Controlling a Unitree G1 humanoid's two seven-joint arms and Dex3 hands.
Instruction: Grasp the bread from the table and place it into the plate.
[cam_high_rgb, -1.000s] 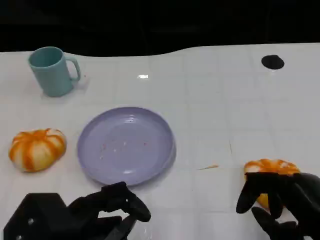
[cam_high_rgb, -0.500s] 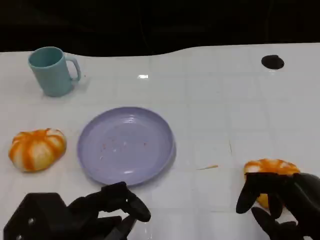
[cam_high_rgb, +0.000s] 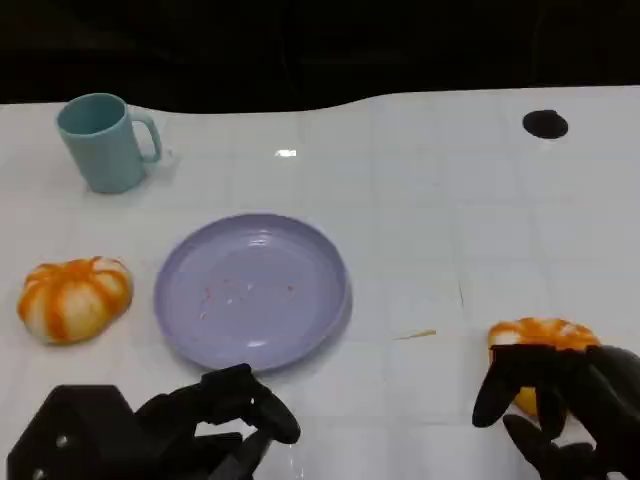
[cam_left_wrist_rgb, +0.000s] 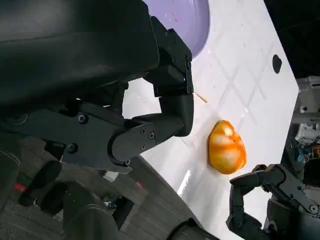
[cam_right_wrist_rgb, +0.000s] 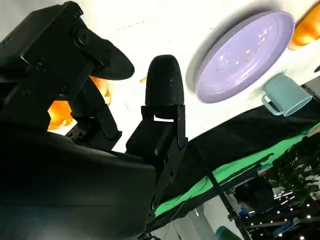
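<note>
An orange-and-white bread (cam_high_rgb: 541, 334) lies at the table's near right, also seen in the left wrist view (cam_left_wrist_rgb: 227, 148) and as an orange patch behind the fingers in the right wrist view (cam_right_wrist_rgb: 59, 114). My right hand (cam_high_rgb: 562, 408) hovers just on the near side of it with fingers nearly shut, and the left wrist view shows that hand (cam_left_wrist_rgb: 260, 200) apart from the bread. The lilac plate (cam_high_rgb: 252, 290) sits mid-table with nothing in it. My left hand (cam_high_rgb: 195, 432) hovers in front of the plate, fingers apart and holding nothing.
A second orange-and-white bread (cam_high_rgb: 75, 298) lies left of the plate. A teal mug (cam_high_rgb: 104, 142) stands at the back left. A black round spot (cam_high_rgb: 545, 124) marks the table's far right. Bare white table lies between the plate and the right bread.
</note>
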